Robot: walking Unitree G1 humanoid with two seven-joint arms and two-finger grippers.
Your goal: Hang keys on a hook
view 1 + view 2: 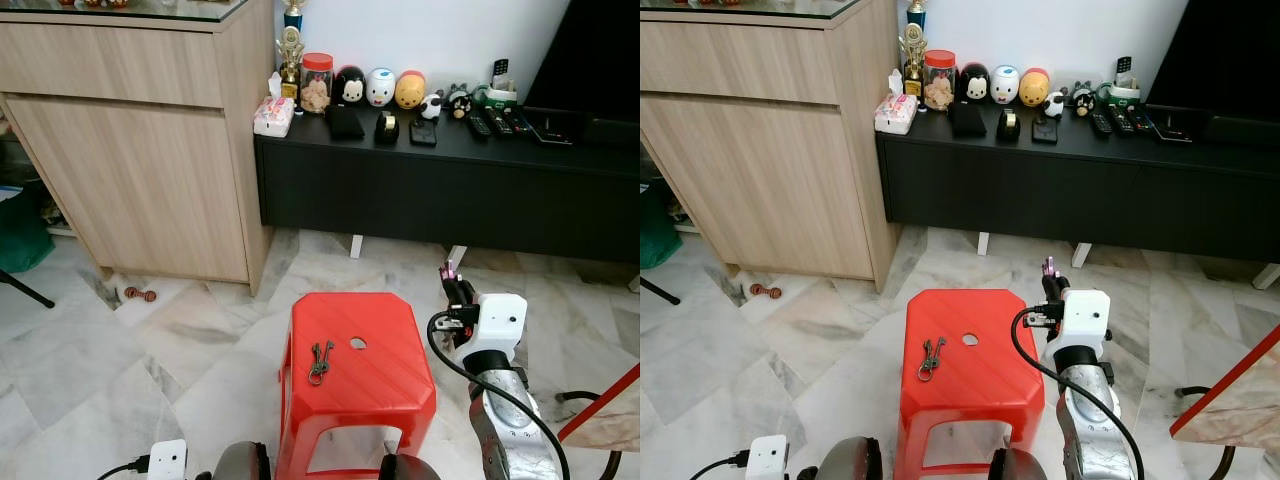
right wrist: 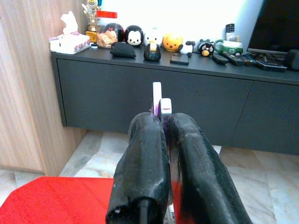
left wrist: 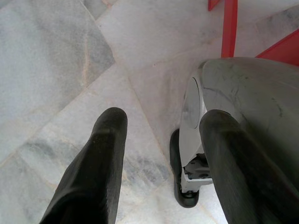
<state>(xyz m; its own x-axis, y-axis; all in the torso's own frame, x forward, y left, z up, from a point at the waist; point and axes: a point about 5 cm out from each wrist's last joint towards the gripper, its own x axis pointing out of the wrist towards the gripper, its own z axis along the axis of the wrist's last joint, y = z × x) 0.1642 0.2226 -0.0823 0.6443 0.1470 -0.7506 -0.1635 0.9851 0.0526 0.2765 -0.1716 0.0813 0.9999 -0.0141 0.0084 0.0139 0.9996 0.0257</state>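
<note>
- You had the small bunch of dark metal keys point(image 1: 320, 361) lying flat on the top of the red plastic stool point(image 1: 380, 385), toward its left side, near the small round hole in the seat.
- Your right gripper point(image 2: 161, 114) was raised just beside the stool's right edge, with its two black fingers pressed close together on a small white and purple piece point(image 2: 158, 98), which stuck out past the tips; what this piece was, you could not tell.
- Your left gripper point(image 3: 161, 140) hung low over the grey-veined marble floor point(image 1: 120, 360), its fingers spread apart with nothing between them. Next to it was the robot's own rounded silver leg, and part of the red stool leg was cut off at the frame edge.
- Behind the stool stood the long, low, black matte cabinet point(image 1: 440, 190). On its top you could see a row of small things: a clear jar with a red lid point(image 1: 316, 82), round cartoon-like figures point(image 1: 380, 88), a tissue pack point(image 1: 273, 116), a gold trophy point(image 1: 290, 55) and some remote controls point(image 1: 500, 122).
- To the left rose the tall light wood-grain cupboard point(image 1: 130, 150) with a glass top, cut off by the frame.
- A small brown object point(image 1: 140, 294) lay on the floor at the cupboard's foot, too small to name.
</note>
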